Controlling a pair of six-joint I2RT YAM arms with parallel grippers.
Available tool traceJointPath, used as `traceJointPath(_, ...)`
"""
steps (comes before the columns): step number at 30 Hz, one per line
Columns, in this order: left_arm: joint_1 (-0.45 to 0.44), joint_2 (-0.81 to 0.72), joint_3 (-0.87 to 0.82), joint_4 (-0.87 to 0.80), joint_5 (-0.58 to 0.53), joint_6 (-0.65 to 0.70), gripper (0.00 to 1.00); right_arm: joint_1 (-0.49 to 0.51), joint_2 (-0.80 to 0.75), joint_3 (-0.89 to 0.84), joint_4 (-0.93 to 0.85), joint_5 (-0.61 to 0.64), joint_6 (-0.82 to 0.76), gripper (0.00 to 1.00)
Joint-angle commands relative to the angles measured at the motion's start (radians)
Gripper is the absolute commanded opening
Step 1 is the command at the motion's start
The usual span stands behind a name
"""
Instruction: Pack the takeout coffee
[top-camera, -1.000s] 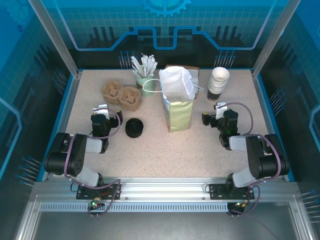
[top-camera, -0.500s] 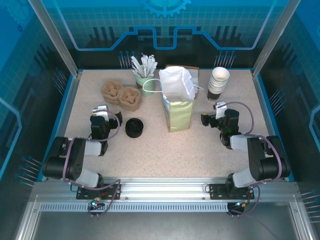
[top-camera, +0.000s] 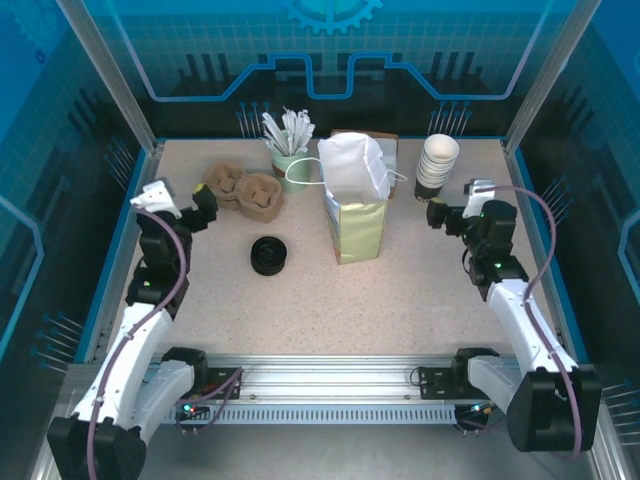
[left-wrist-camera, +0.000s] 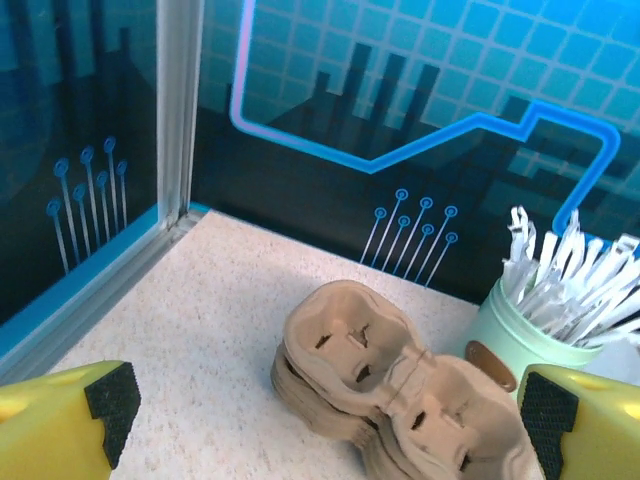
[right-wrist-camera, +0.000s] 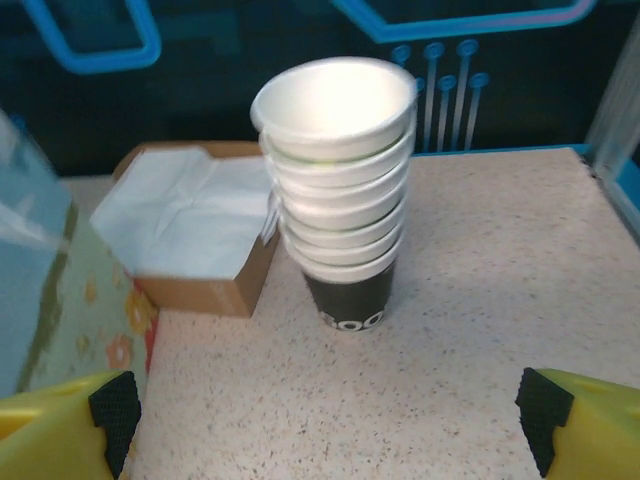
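The takeout coffee things are in view. A tall pale-green paper bag (top-camera: 356, 222) with white tissue at its mouth stands at mid-table; its side shows in the right wrist view (right-wrist-camera: 48, 285). My left gripper (top-camera: 182, 203) hangs open at the left, just left of a stack of brown pulp cup carriers (top-camera: 243, 190). In the left wrist view its jaws (left-wrist-camera: 328, 420) stand wide apart with nothing between them, facing the carriers (left-wrist-camera: 400, 385). My right gripper (top-camera: 458, 205) is open and empty too (right-wrist-camera: 326, 425), in front of a stack of lidless white-rimmed cups (right-wrist-camera: 340, 190).
A stack of black lids (top-camera: 268, 255) lies left of the bag. A mint cup of white sticks (top-camera: 288, 150) stands at the back, also in the left wrist view (left-wrist-camera: 530, 335). A cardboard box of napkins (right-wrist-camera: 200, 225) sits behind the bag. Walls enclose the table.
Both arms have unfolded. The left gripper swung left and back toward the carriers. The right gripper moved right and back toward the cup stack. Both stayed open.
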Motion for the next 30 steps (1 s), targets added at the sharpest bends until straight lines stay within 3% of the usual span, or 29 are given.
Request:
traceJointPath(1, -0.007, 0.032, 0.16, -0.39, -0.022, -0.165, 0.99, -0.048, 0.016, 0.214, -0.353, 0.045, 0.23, 1.0)
traceJointPath(5, -0.007, 0.091, 0.324, -0.584, 0.06, -0.217, 0.99, -0.059, 0.177, 0.498, -0.604, -0.019, 0.278, 1.0)
traceJointPath(9, -0.007, 0.109, 0.373, -0.627, 0.188, -0.216, 0.99, -0.06, 0.353, 0.71, -0.724, -0.049, 0.283, 1.0)
traceJointPath(13, -0.007, 0.114, 0.375, -0.636, 0.295, -0.205, 0.99, -0.062, 0.525, 0.917, -0.851, -0.003, 0.288, 0.97)
traceJointPath(19, -0.007, 0.15, 0.381, -0.649, 0.411, -0.176, 0.99, -0.064, 0.74, 1.15, -0.946, 0.011, 0.278, 0.87)
traceJointPath(30, -0.009, 0.187, 0.39, -0.642, 0.472, -0.187, 0.99, -0.064, 0.971, 1.403, -1.044, 0.009, 0.257, 0.64)
